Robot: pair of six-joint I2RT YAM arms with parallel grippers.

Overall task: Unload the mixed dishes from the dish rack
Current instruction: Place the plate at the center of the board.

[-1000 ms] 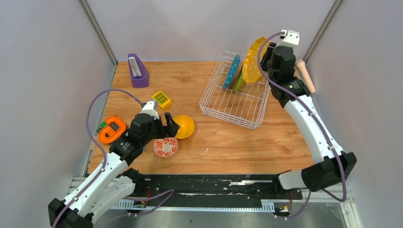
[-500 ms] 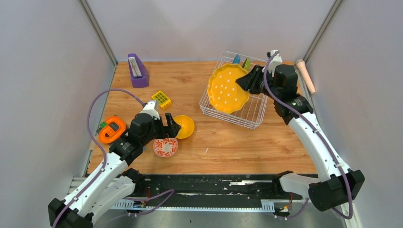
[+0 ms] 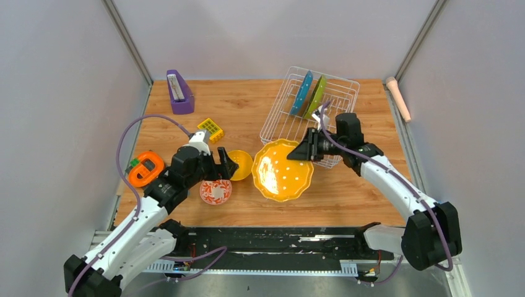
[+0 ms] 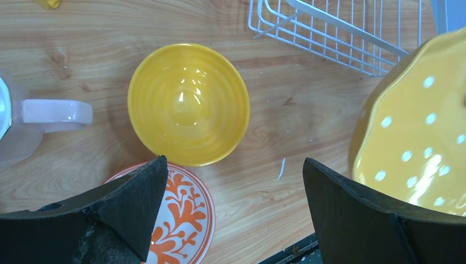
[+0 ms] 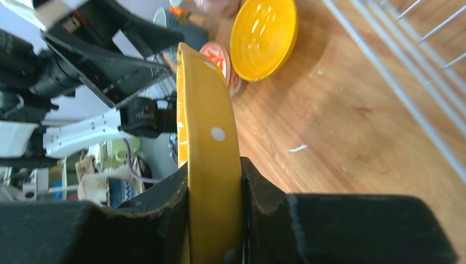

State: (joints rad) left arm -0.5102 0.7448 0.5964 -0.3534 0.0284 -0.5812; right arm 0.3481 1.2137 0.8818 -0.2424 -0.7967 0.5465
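Right jaws pinch the yellow dotted plate [image 3: 283, 170] by its rim; it reaches leftward from them, tilted over the worktop [image 3: 353, 192]. Left jaws gape wide nearby, empty.

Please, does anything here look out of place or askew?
Yes. A pinkish rod lies beyond the right edge of the table, by the wall. The rack also sits askew to the table.

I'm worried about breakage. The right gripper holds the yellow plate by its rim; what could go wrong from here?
The right gripper pinches the yellow plate only at its edge, so it could slip or swing. Lowered here, it may strike the yellow bowl or the open left gripper close by.
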